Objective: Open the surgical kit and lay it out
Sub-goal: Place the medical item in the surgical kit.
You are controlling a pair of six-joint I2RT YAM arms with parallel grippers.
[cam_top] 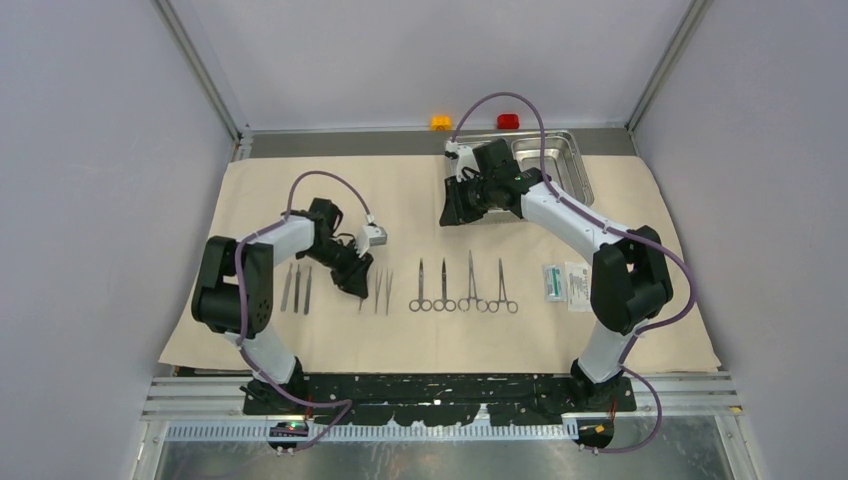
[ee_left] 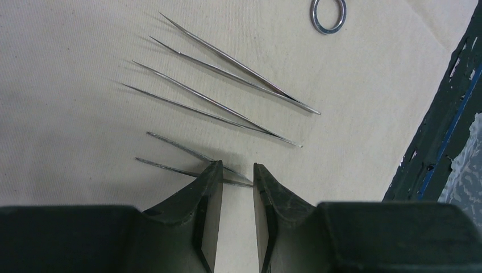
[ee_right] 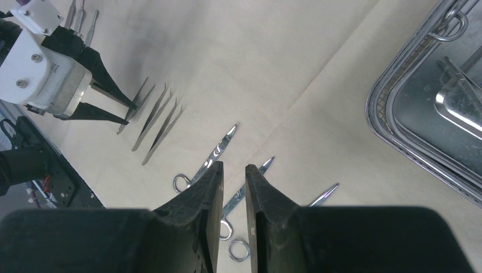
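Observation:
The beige cloth lies spread flat. On it, in a row, lie three straight handles, tweezers, several ring-handled clamps and two packets. The steel tray stands at the back right. My left gripper is open and low over the cloth; the joined end of the nearest tweezers lies between its fingertips. Two more tweezers lie beyond. My right gripper is narrowly open and empty, held above the bare cloth, left of the tray.
An orange block and a red block sit past the cloth's far edge. The black base rail runs along the near edge. Grey walls close in both sides.

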